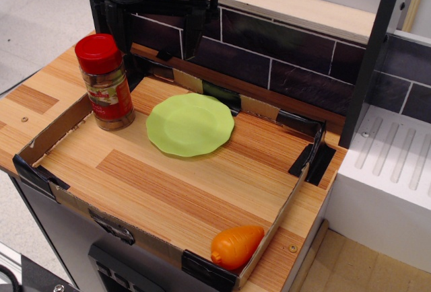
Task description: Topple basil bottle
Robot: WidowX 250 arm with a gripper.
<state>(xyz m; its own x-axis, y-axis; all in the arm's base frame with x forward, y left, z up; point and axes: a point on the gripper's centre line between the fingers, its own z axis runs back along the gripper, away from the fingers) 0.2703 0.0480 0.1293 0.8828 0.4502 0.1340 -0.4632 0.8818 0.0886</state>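
The basil bottle (106, 83) stands upright in the far left corner of the cardboard-walled tray (168, 251). It is a clear jar with a wide red cap, a red-and-white label and brownish contents. My black gripper (153, 33) hangs at the back, just behind and to the right of the bottle. Its jaws stand wide apart and hold nothing. The left finger (116, 23) is close beside the bottle's cap; I cannot tell if it touches.
A light green plate (190, 123) lies on the wooden floor of the tray, right of the bottle. An orange carrot (236, 245) lies in the near right corner. A dark tiled wall (283, 63) runs along the back. A white drain rack (394, 164) stands at the right.
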